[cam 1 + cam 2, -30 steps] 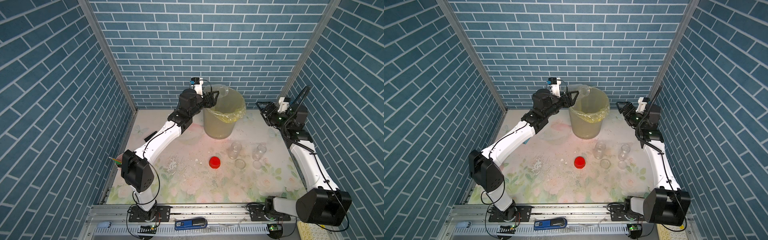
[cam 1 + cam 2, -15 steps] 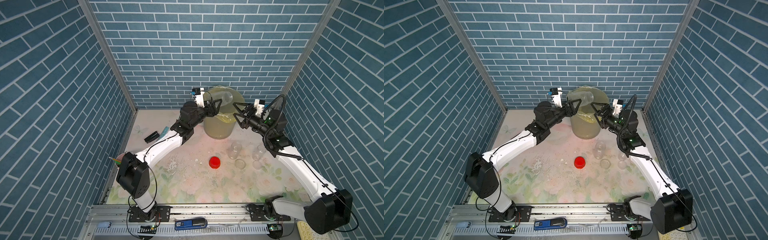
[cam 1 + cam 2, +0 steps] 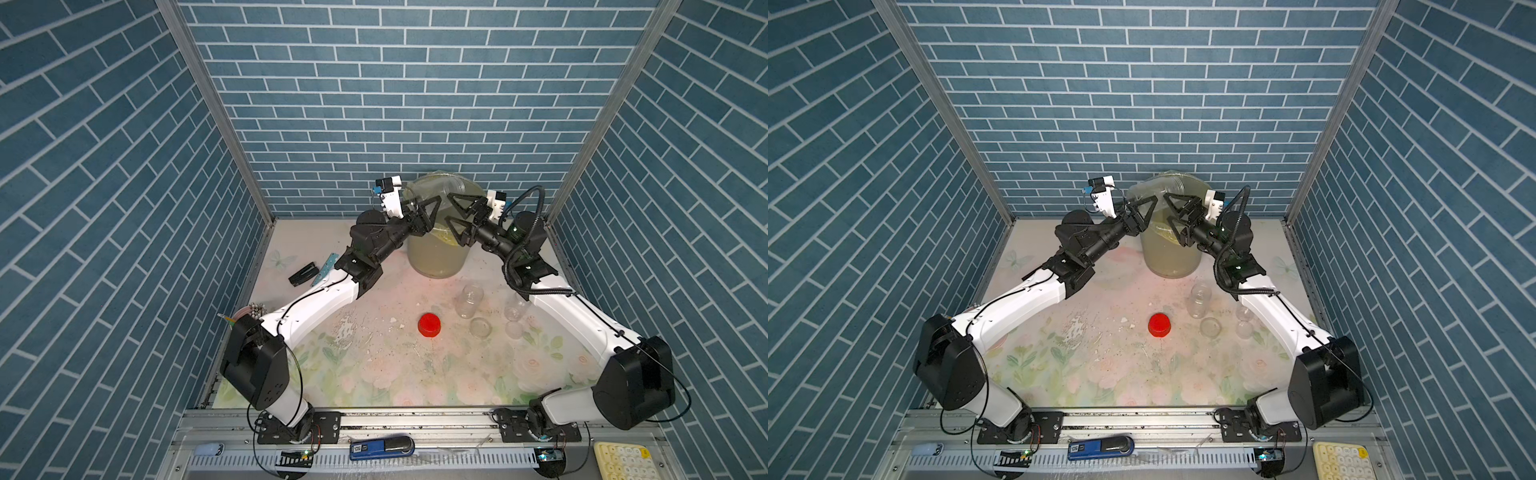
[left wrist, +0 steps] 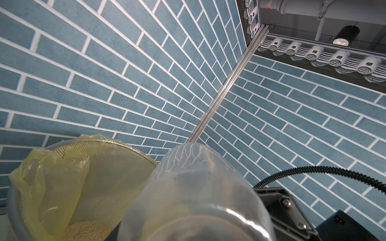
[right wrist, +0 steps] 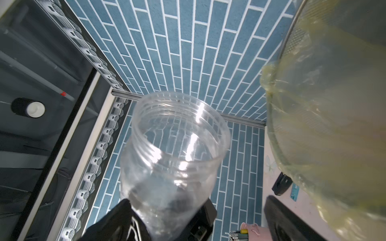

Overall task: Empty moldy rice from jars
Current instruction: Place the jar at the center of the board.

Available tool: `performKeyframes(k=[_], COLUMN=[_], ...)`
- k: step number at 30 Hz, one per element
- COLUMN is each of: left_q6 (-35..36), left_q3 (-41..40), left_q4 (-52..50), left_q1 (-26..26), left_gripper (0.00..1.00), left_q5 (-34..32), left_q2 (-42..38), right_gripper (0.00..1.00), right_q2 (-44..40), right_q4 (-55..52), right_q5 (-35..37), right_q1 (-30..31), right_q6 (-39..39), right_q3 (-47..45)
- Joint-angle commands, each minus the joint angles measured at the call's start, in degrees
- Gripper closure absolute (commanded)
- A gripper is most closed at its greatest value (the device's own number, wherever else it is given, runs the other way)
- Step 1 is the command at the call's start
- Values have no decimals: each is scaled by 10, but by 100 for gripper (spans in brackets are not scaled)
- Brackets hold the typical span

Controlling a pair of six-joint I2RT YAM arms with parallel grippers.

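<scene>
Our left gripper (image 3: 428, 212) clamps an empty-looking jar (image 5: 175, 156) above the far bin (image 3: 436, 257); our right gripper (image 3: 457, 220) gapes wide, holding nothing. Light, slick plastic: we'd take its threaded neck gently.

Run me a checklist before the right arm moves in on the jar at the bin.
1. Left end effector clamped on the clear jar: ok.
2. Right end effector open: ok.
3. Jar emptied: ok, no rice seen inside in the right wrist view.
4. Moldy rice in the yellow bag lining the bin: ok.
5. Jar lined up inside the right end effector's opening: cannot tell.
</scene>
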Motion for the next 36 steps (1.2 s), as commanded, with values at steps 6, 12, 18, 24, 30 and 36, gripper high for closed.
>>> performKeyframes(k=[6, 12, 18, 24, 30, 36], left_q6=[-6, -10, -9, -11, 1, 31], left_q3=[-20, -26, -37, -58, -86, -114], left_q4=[46, 50, 53, 56, 35, -19], left_q1=[-8, -15, -15, -15, -15, -15], left_gripper=[77, 75, 71, 39, 1, 0], left_q5=[27, 39, 41, 36, 6, 7], left_q2=[-9, -7, -14, -24, -54, -103], right_gripper=[1, 4, 13, 33, 48, 55], right_q2=[29, 51, 48, 28, 10, -1], right_q4=[75, 98, 73, 25, -71, -171], right_q5=[11, 26, 28, 45, 47, 56], right_q1=[16, 25, 33, 38, 40, 41], right_q6=[52, 64, 50, 0, -103, -241], right_q3=[38, 57, 54, 37, 47, 81])
